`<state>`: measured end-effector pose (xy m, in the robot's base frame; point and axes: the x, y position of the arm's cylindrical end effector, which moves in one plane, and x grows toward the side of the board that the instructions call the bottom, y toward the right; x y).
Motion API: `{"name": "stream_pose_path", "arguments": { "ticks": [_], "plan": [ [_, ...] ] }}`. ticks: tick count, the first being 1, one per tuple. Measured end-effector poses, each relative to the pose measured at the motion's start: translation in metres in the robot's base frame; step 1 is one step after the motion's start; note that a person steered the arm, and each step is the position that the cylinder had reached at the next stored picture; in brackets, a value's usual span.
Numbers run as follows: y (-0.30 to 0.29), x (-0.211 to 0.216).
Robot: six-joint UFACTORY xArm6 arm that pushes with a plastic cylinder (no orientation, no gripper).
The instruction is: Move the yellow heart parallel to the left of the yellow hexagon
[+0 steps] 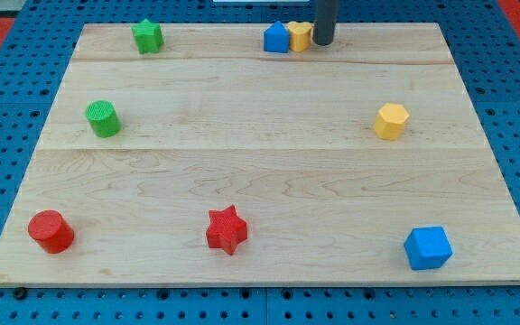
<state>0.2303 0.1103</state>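
The yellow heart (301, 35) lies at the view's top edge of the wooden board, touching a blue block with a peaked top (276, 38) on its left. My tip (322, 41) stands right against the heart's right side. The yellow hexagon (391, 121) lies on the view's right, well below and to the right of the heart and my tip.
A green star (147, 36) lies at the top left and a green cylinder (103, 118) at the left. A red cylinder (51, 231) lies at the bottom left, a red star (227, 229) at the bottom middle, a blue cube (427, 247) at the bottom right. The board (260, 171) rests on blue pegboard.
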Motion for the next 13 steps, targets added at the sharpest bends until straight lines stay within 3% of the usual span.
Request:
{"name": "stream_pose_path", "arguments": {
  "ticks": [2,6,8,9,10,12,13],
  "plan": [
    [0.055,0.0],
    [0.077,-0.039],
    [-0.005,-0.038],
    [-0.08,-0.033],
    [-0.038,-0.003],
    [-0.029,0.021],
    [-0.067,0.066]
  ]
}}
